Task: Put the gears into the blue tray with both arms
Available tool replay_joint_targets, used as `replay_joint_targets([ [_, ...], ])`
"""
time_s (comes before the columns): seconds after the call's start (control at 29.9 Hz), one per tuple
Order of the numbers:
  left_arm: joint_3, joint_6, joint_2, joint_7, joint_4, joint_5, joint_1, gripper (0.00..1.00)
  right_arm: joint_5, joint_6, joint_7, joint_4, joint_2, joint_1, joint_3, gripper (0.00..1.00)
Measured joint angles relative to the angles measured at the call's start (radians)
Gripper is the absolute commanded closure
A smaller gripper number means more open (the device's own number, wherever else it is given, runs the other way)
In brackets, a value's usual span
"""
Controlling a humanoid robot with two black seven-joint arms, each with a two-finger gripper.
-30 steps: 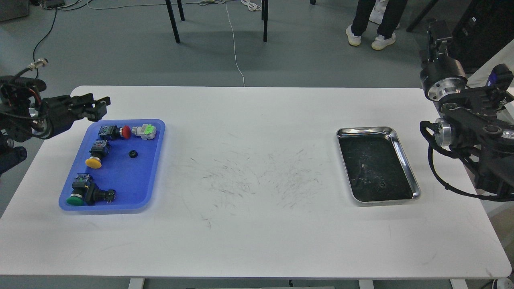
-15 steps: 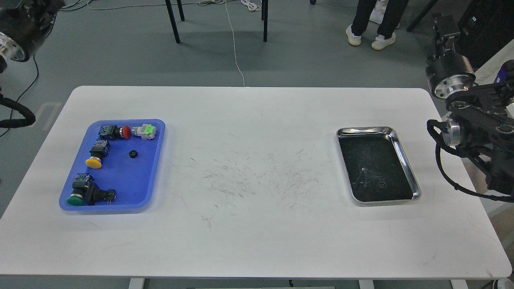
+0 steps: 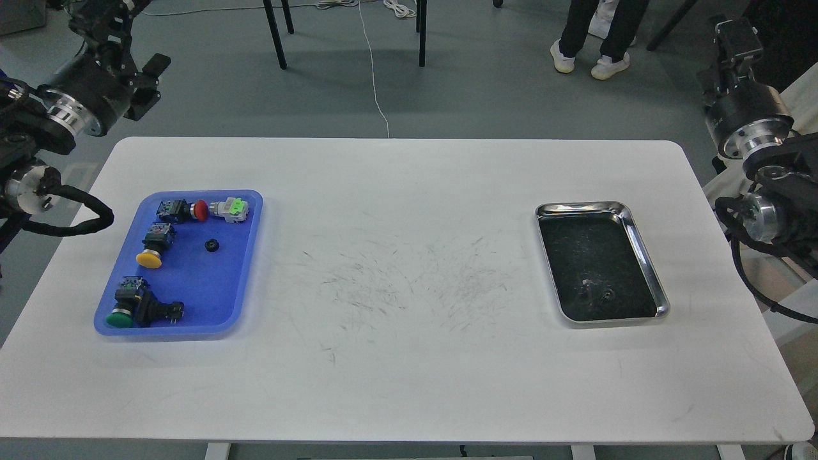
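blue tray (image 3: 246, 268): 1 gear (image 3: 211, 245) + switches (image 3: 152, 248) | steel tray (image 3: 645, 255): empty | arms off table

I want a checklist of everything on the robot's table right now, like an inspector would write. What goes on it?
Surface: white table, scuffed with dark scratches in the middle.
Job's things: blue tray on the left; one gear lies inside it. The steel tray is empty.
Clutter: four push-button switches in the blue tray, capped red, green, yellow and dark green.
Grippers: left gripper and right gripper raised off the table, holding nothing seen.
Cables: white cord on the floor.
Surroundings: a person's legs, chair legs.
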Motion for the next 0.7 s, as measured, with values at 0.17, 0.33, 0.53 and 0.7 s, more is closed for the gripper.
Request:
replay_joint_targets([
  [0.17,-0.037,-0.063,-0.014,0.015,0.013,-0.062,0.016,0.02,0.0,0.008,0.007,0.013,-0.028,-0.003,-0.01,0.03],
  [0.33,-0.102,-0.124,-0.015,0.207,0.037,-0.172,0.02,0.02,-0.001,0.016,0.012,0.006,-0.048,-0.001,0.012,0.03],
  [0.53,-0.155,-0.122,-0.032,0.242,0.066,-0.223,0.042,0.03,0.018,0.073,0.003,0.012,-0.056,-0.001,0.063,0.03],
  [0.7,-0.203,-0.108,-0.059,0.243,0.066,-0.24,0.062,0.02,0.092,0.094,0.002,0.001,-0.027,-0.001,0.074,0.03],
])
